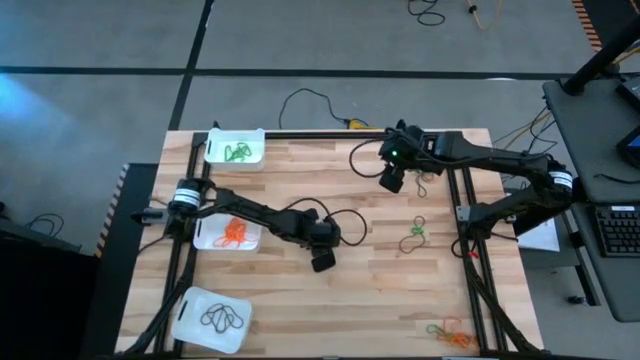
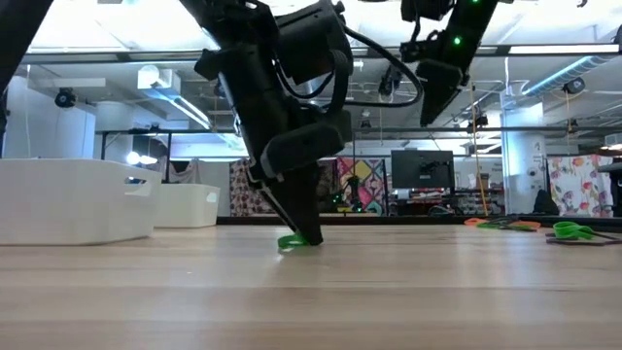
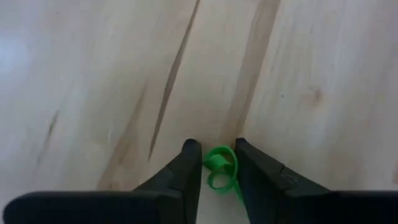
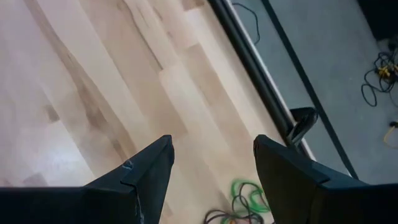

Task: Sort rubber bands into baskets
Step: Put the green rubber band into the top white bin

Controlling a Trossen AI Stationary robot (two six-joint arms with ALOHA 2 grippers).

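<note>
Left end effector (image 3: 217, 163) pinches a green rubber band (image 3: 221, 168), hidden from overhead.

Left hand (image 2: 303, 231) tips down on table (image 2: 311, 292), pinching green rubber band (image 2: 294, 241), white baskets (image 2: 73, 199) beside

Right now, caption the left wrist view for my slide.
Left gripper fingers closing around a green rubber band on the wooden table.
</note>
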